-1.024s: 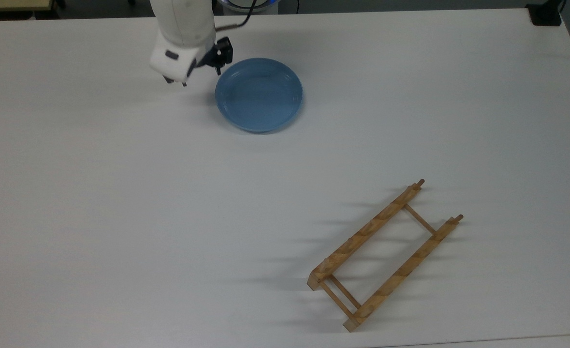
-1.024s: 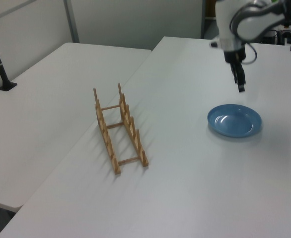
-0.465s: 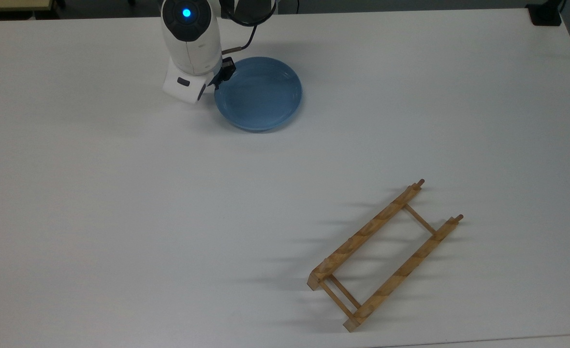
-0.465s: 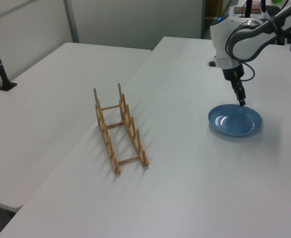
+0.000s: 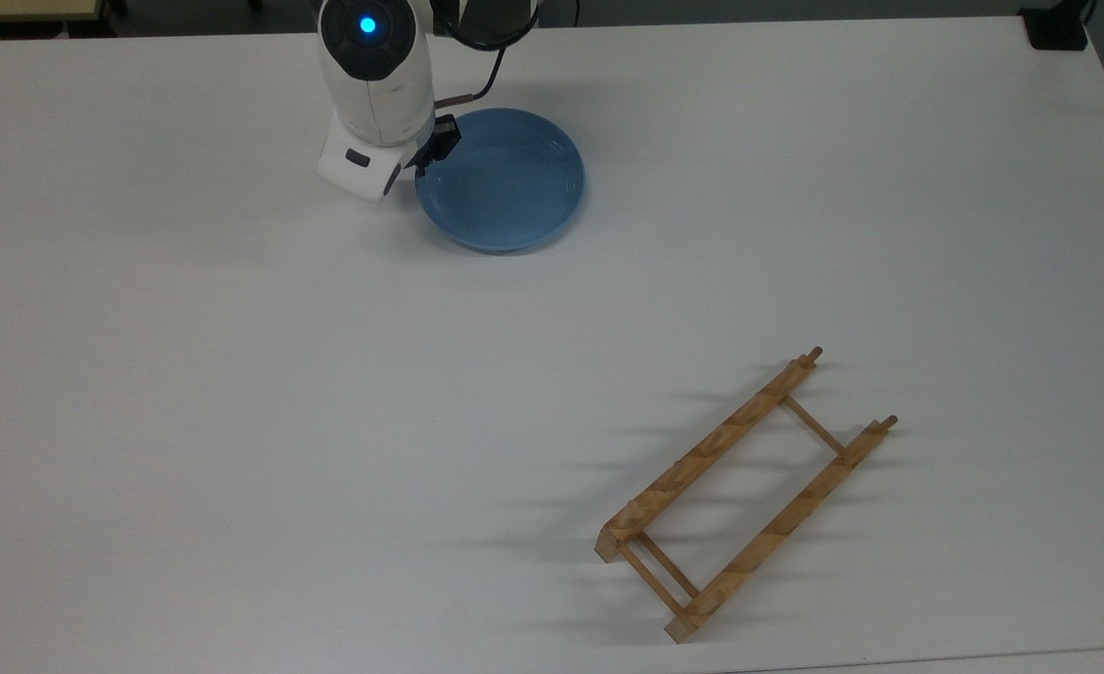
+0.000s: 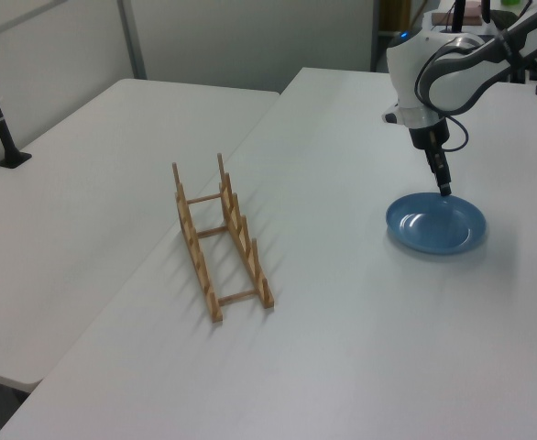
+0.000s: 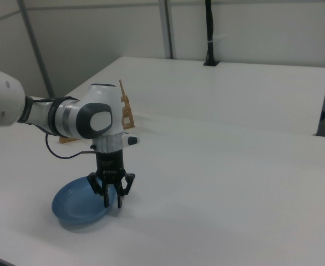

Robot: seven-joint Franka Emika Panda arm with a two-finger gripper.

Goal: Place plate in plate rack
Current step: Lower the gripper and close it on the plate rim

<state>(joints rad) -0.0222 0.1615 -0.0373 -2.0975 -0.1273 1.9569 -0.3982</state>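
The light-blue plate [image 5: 500, 180] lies flat on the white counter [image 5: 233, 374], hollow side up, near the far edge in the top view. The tool [image 7: 112, 200] points down at a slight tilt at the plate's rim on the top view's left; in the right view its fingers [image 7: 120, 195] stand apart, one over the plate's inside and one outside the rim — whether they touch it cannot be told. The wooden rack [image 5: 746, 493] stands upright and well apart from the plate, toward the top view's lower right, its two long rails running diagonally from the top view's lower left to upper right, pegs up, with no plate in it.
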